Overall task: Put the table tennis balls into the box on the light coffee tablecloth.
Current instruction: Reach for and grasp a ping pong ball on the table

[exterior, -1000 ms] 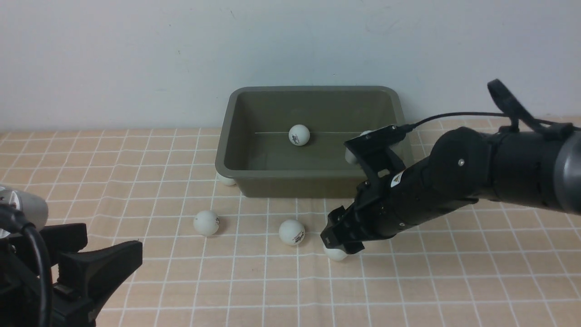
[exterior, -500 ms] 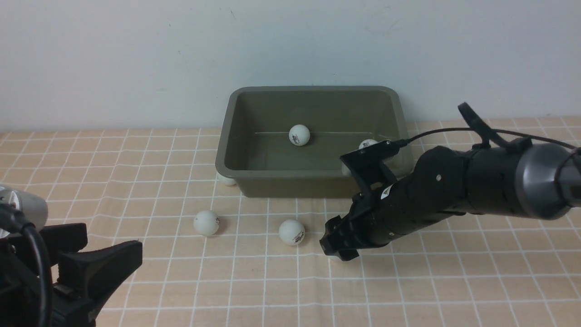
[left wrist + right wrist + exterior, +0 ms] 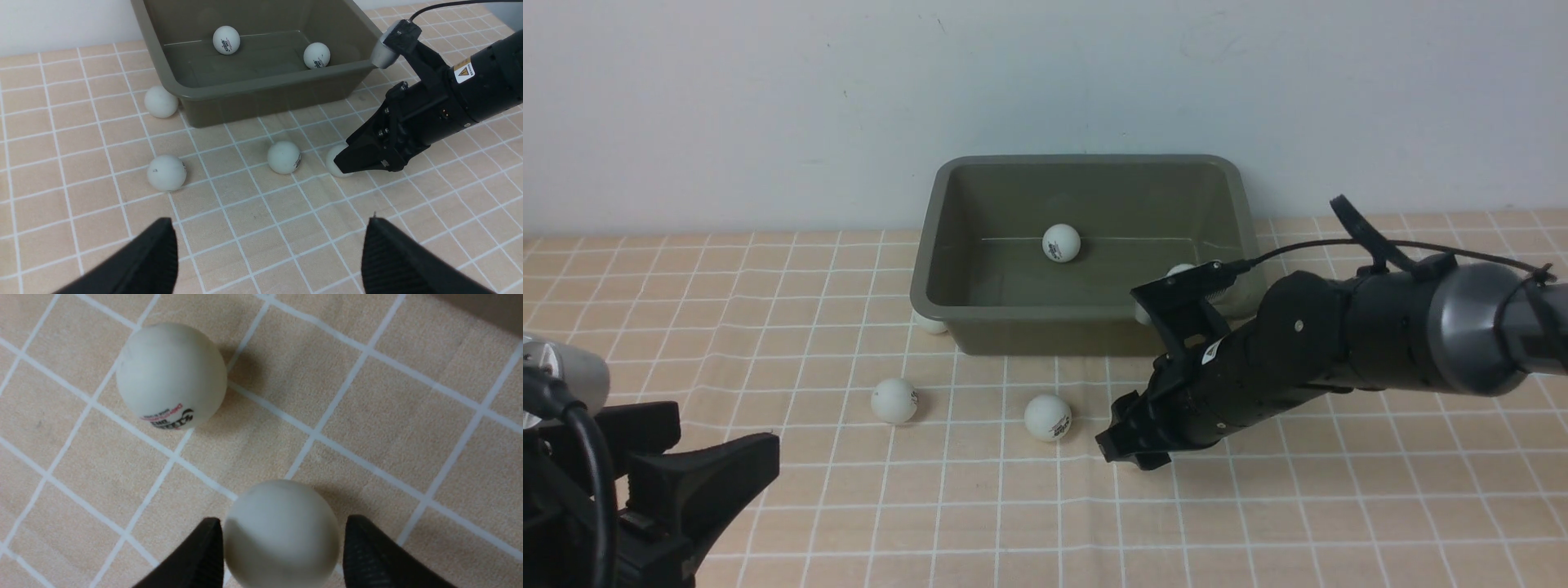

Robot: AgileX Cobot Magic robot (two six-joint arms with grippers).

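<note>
Table tennis ball, smooth matte white sphere, between close-set ribbed black right fingers, grip unclear; left fingers wide.

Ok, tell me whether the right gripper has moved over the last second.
Yes. The right gripper has sunk lower against the box front rim, down toward the tablecloth, now hiding the ball it straddles in the front view.

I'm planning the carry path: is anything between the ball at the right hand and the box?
Nothing visible: only bare tablecloth lies between that ball and the box. The neighbouring ball sits off to the left.
</note>
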